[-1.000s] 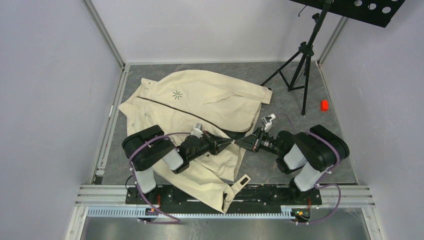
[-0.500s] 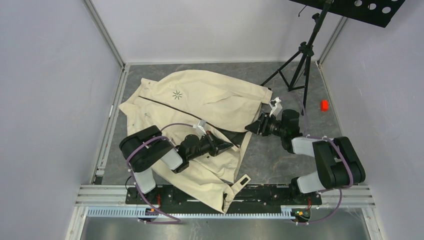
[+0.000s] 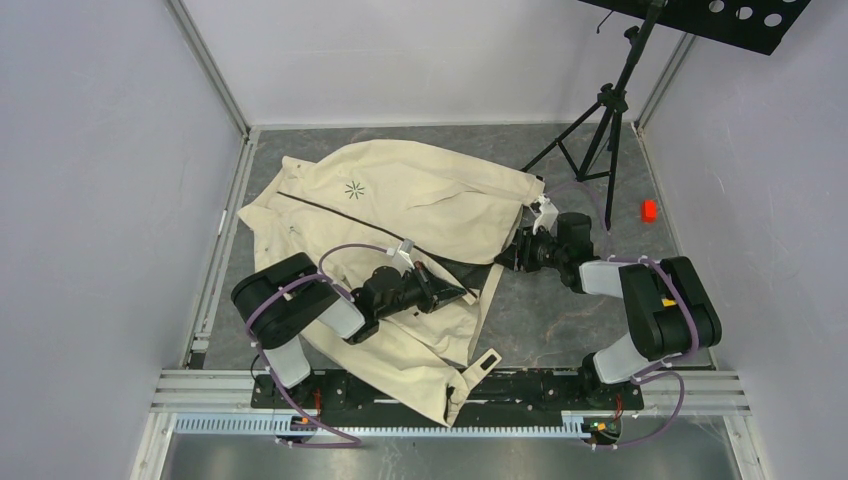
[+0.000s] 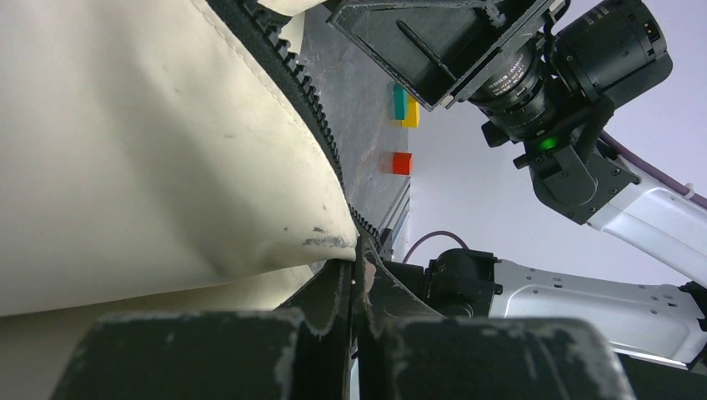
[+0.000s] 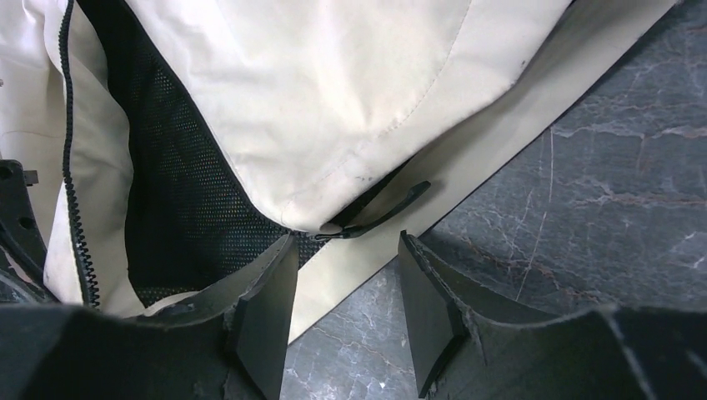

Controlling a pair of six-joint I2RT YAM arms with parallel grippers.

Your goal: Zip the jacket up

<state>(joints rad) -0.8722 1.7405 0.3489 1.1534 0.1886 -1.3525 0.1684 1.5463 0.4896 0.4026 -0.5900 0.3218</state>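
left wrist: left fingers (image 4: 321, 315) clamped on jacket (image 4: 125, 142) edge, contact half hidden; right fingers (image 5: 263, 310) apart

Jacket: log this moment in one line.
left gripper: jaws shut on jacket zipper edge | right gripper: jaws open before black tab | hem unzipped

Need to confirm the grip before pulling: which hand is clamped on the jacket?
The left hand, pinched shut on the jacket at its zipper edge. The right hand is open, gripping nothing.
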